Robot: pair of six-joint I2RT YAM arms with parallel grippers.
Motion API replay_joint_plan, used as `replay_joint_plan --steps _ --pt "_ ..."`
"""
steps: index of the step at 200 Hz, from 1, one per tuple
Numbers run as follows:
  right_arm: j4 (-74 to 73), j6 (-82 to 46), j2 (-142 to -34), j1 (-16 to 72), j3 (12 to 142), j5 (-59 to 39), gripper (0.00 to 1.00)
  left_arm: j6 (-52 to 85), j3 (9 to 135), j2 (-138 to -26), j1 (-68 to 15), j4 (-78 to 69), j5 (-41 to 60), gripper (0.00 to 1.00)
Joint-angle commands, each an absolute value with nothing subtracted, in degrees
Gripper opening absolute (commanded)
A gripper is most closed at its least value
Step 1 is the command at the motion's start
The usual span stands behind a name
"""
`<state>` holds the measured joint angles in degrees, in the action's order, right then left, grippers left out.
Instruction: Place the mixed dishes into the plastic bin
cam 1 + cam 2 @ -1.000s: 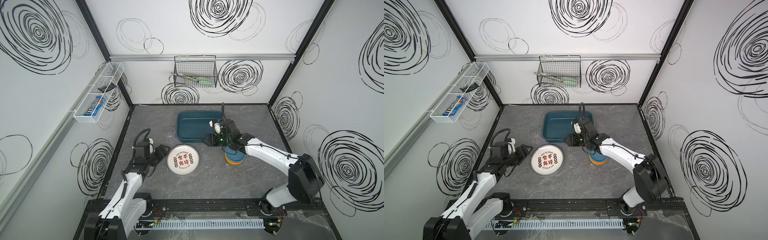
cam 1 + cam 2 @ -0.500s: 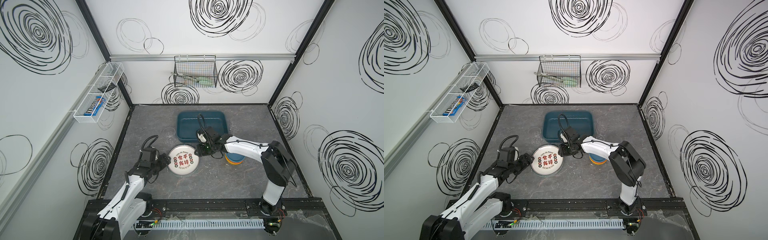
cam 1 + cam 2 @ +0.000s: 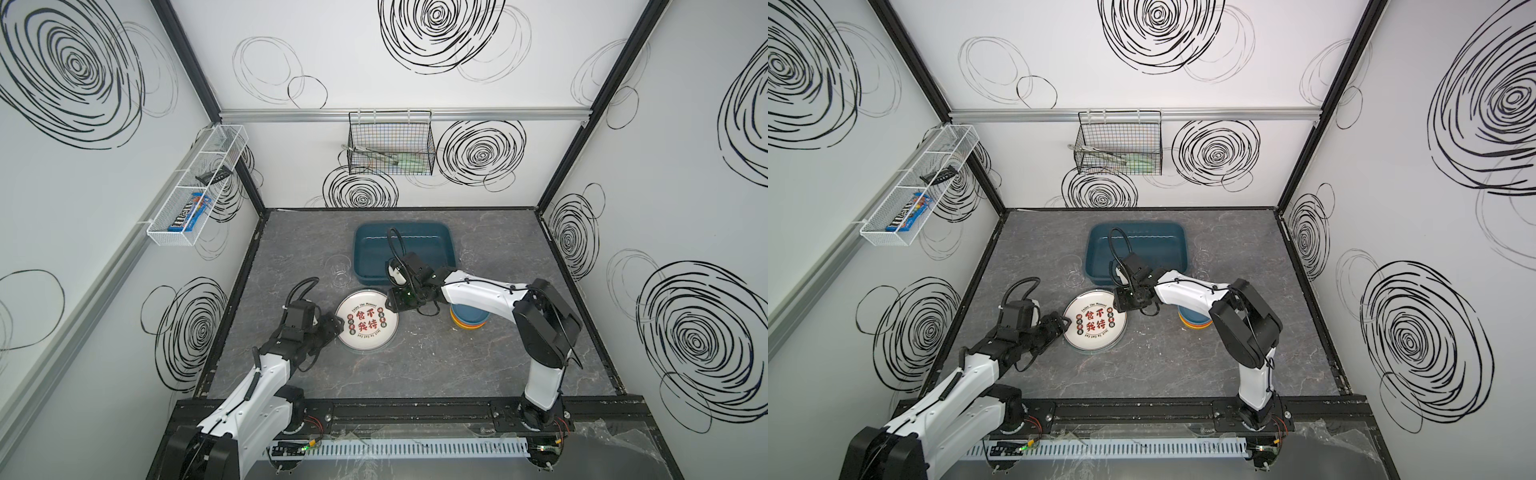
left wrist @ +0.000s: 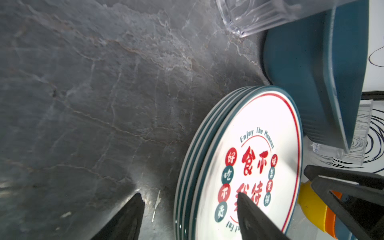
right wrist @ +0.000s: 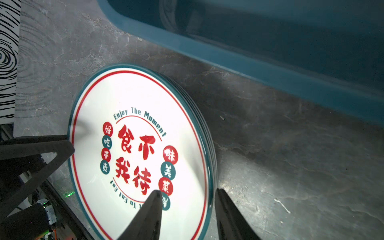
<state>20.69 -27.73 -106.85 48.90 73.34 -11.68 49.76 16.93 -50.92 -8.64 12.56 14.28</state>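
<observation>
- Teal plastic bin (image 3: 419, 226) (image 3: 1142, 225) sits on the grey stone-look worktop (image 3: 415, 365), just behind the plate stack. Its near wall is almost at the stack's rim.
- Plate stack (image 3: 367, 322) (image 3: 1095, 322) lies flat on the worktop. White plates, dark teal rims, a red ring, red Chinese characters and "Enjoy The Moment" on the top face. The left wrist view (image 4: 249, 166) shows several rims layered.
- Left arm (image 3: 270, 365) comes in at the stack's left edge.
- Left jaws are released. One finger (image 4: 249, 212) is over the top plate's face and the other (image 4: 124, 220) is over bare worktop. The stack's rim sits in the gap, with clear space on the outer side.
- Right arm (image 3: 478, 291) reaches across to the stack's back-right edge.
- Right jaws are also apart. One finger (image 5: 149, 212) is above the top face (image 5: 137, 145) and the other (image 5: 228, 214) is just outside the rim. No pinch visible; the stack is flat on the worktop.
- Bowl stack (image 3: 469, 320) (image 3: 1192, 322) has blue on top with yellow and orange under it. It sits right of the plate stack, apart from it, partly hidden under the right arm.
- Clear cup (image 3: 338, 270) (image 3: 1073, 272) stands on the worktop back-left of the plate stack, beside the bin's left wall.
- Black wire basket (image 3: 390, 143) hangs on the back wall, well behind the plate stack.
- White mesh shelf (image 3: 195, 187) is on the left wall, well to the stack's left.
</observation>
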Motion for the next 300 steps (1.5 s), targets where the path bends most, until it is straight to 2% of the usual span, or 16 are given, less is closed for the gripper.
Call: replay_joint_plan --steps 1,54,105,219,300 --pt "22.98 -27.38 -107.93 49.3 74.76 -10.63 0.47 49.81 16.77 -51.7 -8.96 8.84 14.59 0.76" --pt "22.5 -27.77 -107.45 49.25 74.44 -10.28 0.5 48.52 19.29 -57.58 -8.96 4.84 13.95 0.77" --pt "21.52 -28.34 -106.7 48.8 73.02 -10.27 0.51 47.94 19.86 -62.2 -10.22 0.06 16.95 0.73" --pt "21.19 -28.48 -107.16 48.34 72.75 -10.69 0.5 49.56 19.74 -61.18 -16.32 -1.55 18.29 0.71" --pt "21.18 -28.3 -107.75 48.52 73.03 -11.73 0.47 50.71 17.48 -55.39 -14.87 0.8 16.88 0.74"
